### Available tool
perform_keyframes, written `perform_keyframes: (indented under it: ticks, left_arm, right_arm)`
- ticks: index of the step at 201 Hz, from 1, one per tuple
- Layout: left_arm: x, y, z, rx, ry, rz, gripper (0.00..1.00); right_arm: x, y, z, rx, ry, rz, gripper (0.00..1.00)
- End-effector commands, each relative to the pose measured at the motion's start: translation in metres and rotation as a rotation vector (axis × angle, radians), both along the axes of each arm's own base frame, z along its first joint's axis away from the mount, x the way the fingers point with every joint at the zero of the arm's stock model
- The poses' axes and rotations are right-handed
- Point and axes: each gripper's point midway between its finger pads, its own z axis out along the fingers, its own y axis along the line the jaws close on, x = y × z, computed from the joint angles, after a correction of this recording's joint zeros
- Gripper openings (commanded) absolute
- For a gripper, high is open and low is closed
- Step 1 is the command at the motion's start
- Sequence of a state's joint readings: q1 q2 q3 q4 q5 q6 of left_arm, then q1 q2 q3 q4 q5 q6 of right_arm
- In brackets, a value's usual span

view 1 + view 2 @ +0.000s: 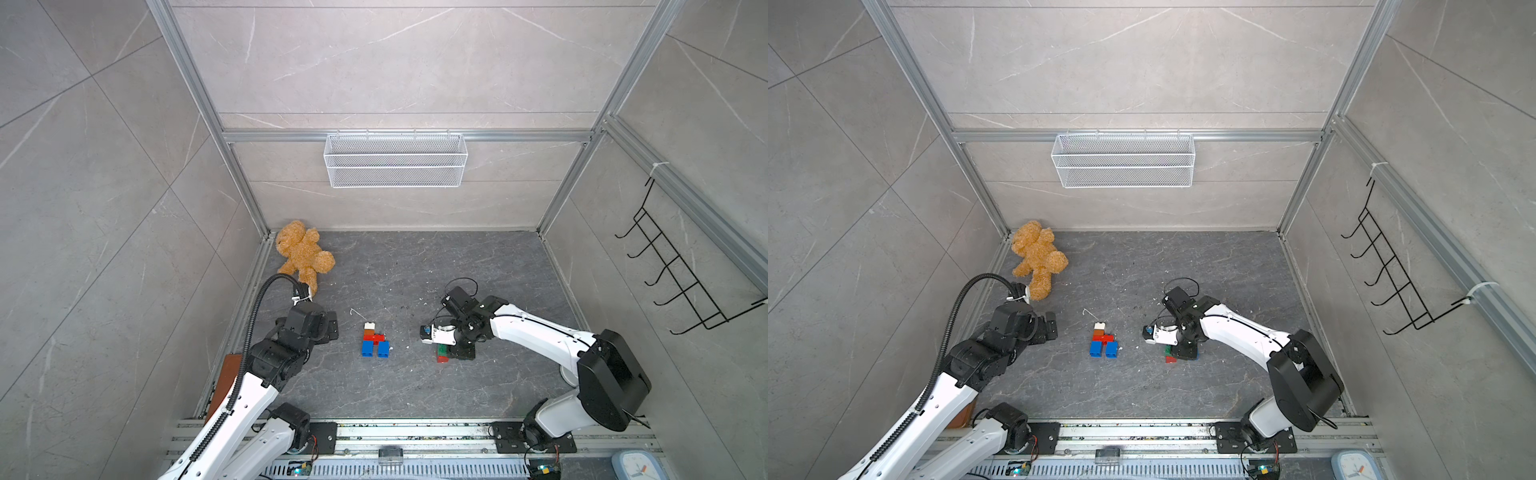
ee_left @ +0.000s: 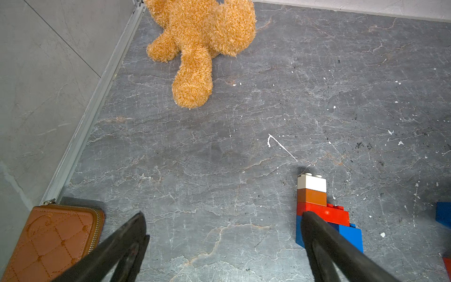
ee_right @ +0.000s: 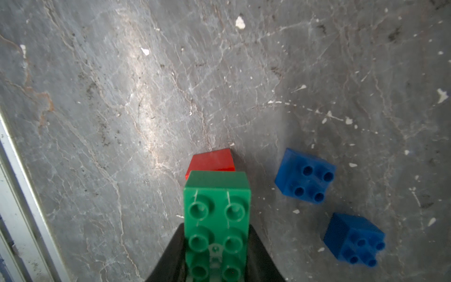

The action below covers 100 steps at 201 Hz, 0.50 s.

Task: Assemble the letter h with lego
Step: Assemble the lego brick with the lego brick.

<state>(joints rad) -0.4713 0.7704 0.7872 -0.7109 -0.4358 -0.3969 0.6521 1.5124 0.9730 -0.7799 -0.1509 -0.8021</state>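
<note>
A flat lego assembly (image 1: 374,340) lies mid-floor: a white brick (image 2: 311,182), a brown one (image 2: 311,196), a red one (image 2: 324,213) and blue ones (image 2: 351,235) at its near end. My left gripper (image 2: 223,214) hangs open to the left of it, nothing between its fingers. My right gripper (image 3: 217,234) is shut on a long green brick (image 3: 217,214), low over the floor to the right of the assembly (image 1: 1104,343). A red brick (image 3: 211,161) shows under the green one's far end. Two loose blue bricks (image 3: 305,175) (image 3: 353,240) lie beside them.
A tan teddy bear (image 1: 303,253) lies in the back left corner. A brown zip wallet (image 2: 48,239) sits by the left wall rail. A wire basket (image 1: 395,160) hangs on the back wall, a black hook rack (image 1: 673,270) on the right wall.
</note>
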Motion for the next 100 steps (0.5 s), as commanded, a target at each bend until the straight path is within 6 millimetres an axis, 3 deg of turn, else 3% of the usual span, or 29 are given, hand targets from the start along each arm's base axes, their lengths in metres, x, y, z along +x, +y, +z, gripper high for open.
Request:
perform_keyframes:
  ticks: [1,100]
  left_arm:
    - [0.0027,0.0006,0.0125,-0.005,-0.031,0.008,1.00]
    - [0.0030,-0.0010,0.0116,-0.009,-0.027,0.002,1.00]
  right_arm:
    - [-0.0029,0.0019,0.0044,0.028,-0.008,0.025,0.00]
    - [-0.0054,-0.0069,-0.0041,0.002,-0.013,0.038,0.00]
